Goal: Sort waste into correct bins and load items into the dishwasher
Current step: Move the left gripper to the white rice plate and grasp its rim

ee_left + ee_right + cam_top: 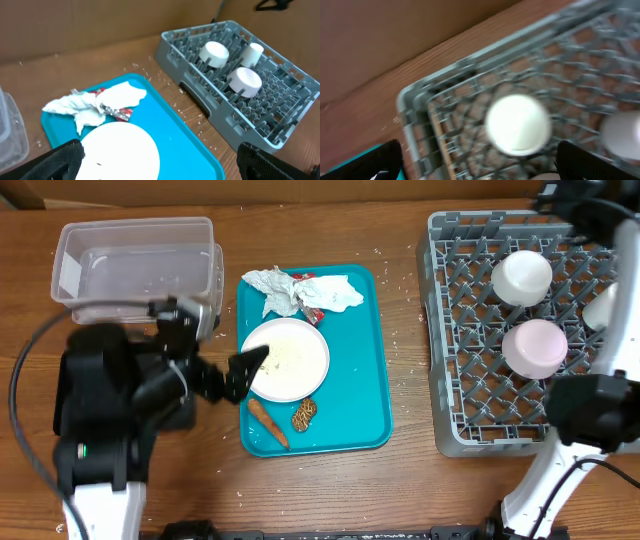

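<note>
At the plate (295,360), left arm (100,410) reaches in, jaws wide; right arm (590,405) hangs above rack (470,410), jaws wide.

Seen from the right wrist, everything is blurred: the grey rack (445,125) and a white bowl (518,125) are only soft shapes. Overhead, the right arm (622,355) partly covers the cup (603,307). The left wrist view's near edge cuts off the plate (120,152).

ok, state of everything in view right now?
plate: flat on teal tray
napkins: crumpled, on tray
red wrapper: partly under napkins
carrot: lying on tray
brown lump: on tray, beside carrot
clear tub: upright, looks empty
two bowls: upside down in rack
cup: in rack
left hand: open, at plate's edge
right hand: open, above rack
</note>
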Motion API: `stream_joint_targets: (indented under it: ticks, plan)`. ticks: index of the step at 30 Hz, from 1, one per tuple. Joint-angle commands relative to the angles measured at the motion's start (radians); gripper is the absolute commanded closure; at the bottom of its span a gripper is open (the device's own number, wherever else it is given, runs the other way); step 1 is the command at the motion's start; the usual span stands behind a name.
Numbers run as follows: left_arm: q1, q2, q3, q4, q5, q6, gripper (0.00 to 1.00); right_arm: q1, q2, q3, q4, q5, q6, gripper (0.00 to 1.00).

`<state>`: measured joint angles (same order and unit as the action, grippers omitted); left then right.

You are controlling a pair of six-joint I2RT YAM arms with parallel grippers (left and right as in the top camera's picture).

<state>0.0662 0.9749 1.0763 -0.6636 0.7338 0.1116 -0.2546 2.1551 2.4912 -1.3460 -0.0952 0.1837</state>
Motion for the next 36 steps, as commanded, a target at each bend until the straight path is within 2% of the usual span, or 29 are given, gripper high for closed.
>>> stream_joint_targets:
  ticks: [1, 6, 14, 18, 21, 25, 33, 36]
  plan:
    - [-0.051, 0.14, 0.108, -0.093, -0.063, -0.025, 0.0, -0.061, -0.021, 0.017, 0.006, 0.005, 0.023, 0.0]
    - [-0.232, 0.283, 0.219, -0.245, -0.376, -0.12, 0.0, -0.115, -0.021, 0.017, 0.006, 0.005, 0.023, 0.0]
    - [-0.428, 0.38, 0.229, -0.197, -0.338, -0.15, 0.0, -0.127, -0.021, 0.017, 0.006, 0.005, 0.023, 0.0]
    - [-0.508, 0.445, 0.233, -0.198, -0.638, -0.338, 0.0, -0.127, -0.021, 0.017, 0.006, 0.005, 0.023, 0.0]
    - [-0.55, 0.5, 0.253, -0.228, -0.74, -0.398, 0.0, -0.127, -0.021, 0.017, 0.006, 0.005, 0.023, 0.0]
    - [-0.564, 0.577, 0.298, -0.257, -0.727, -0.423, 0.0, -0.127, -0.021, 0.017, 0.006, 0.005, 0.023, 0.0]
    - [-0.566, 0.686, 0.298, -0.145, -0.527, -0.422, 0.0, -0.127, -0.021, 0.017, 0.006, 0.005, 0.023, 0.0]
    - [-0.587, 0.732, 0.298, -0.127, -0.64, -0.443, 0.0, -0.127, -0.021, 0.017, 0.006, 0.005, 0.023, 0.0]
